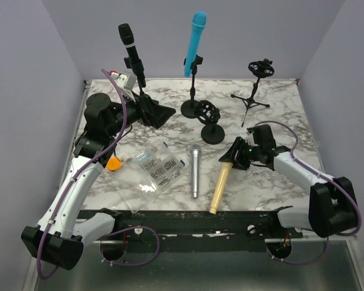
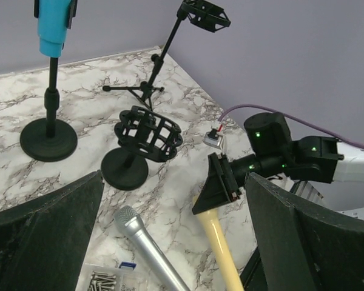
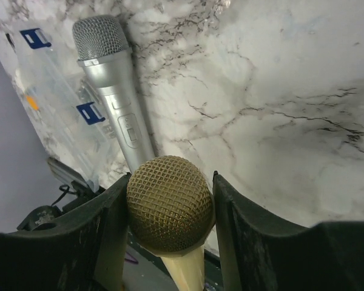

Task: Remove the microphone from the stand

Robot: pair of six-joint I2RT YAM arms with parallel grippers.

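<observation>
Right pincer pinching gold microphone head; left pincer spread; clear box holds screws.

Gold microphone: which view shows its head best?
Right wrist: the gold microphone has its mesh head close up between the fingers. Top external shows the handle, head hidden by the right gripper; left wrist shows only handle.

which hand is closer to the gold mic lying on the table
Right. The right hand grips the gold microphone by its mesh head; the left hand hangs open well to the left, beyond the silver microphone.
</observation>
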